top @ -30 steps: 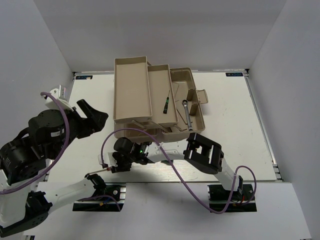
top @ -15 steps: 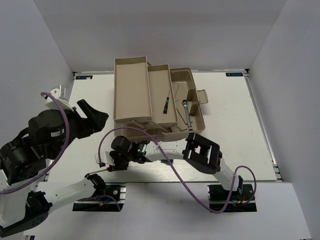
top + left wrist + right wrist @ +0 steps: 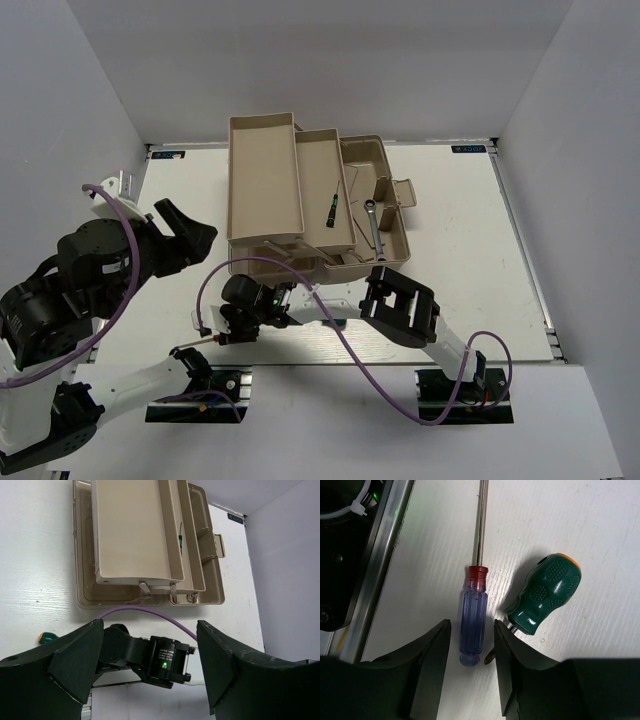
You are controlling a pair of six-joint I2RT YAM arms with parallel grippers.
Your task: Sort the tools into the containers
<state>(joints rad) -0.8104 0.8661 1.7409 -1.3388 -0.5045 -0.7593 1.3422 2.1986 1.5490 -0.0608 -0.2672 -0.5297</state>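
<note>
The beige toolbox [image 3: 265,190] stands open, trays fanned out. A thin black-green screwdriver [image 3: 331,209] lies in the middle tray and a silver wrench [image 3: 374,225] in the base. My right gripper [image 3: 471,630] is open and low over the table, its fingers [image 3: 436,650] on either side of a screwdriver's blue-looking handle with a red collar [image 3: 472,620]. The stubby green screwdriver [image 3: 545,592] lies just right of it, its bit against my right finger. My left gripper [image 3: 150,665] is open, empty and held high at the left [image 3: 185,235].
The metal rail [image 3: 375,575] at the table's near edge runs close to the left of my right gripper. The purple cable [image 3: 260,265] arcs over the right arm's wrist [image 3: 260,300]. The toolbox's front wall [image 3: 150,600] is just beyond that arm.
My right gripper has shifted a little to the left, low over the table. The left arm and the toolbox have not moved.
</note>
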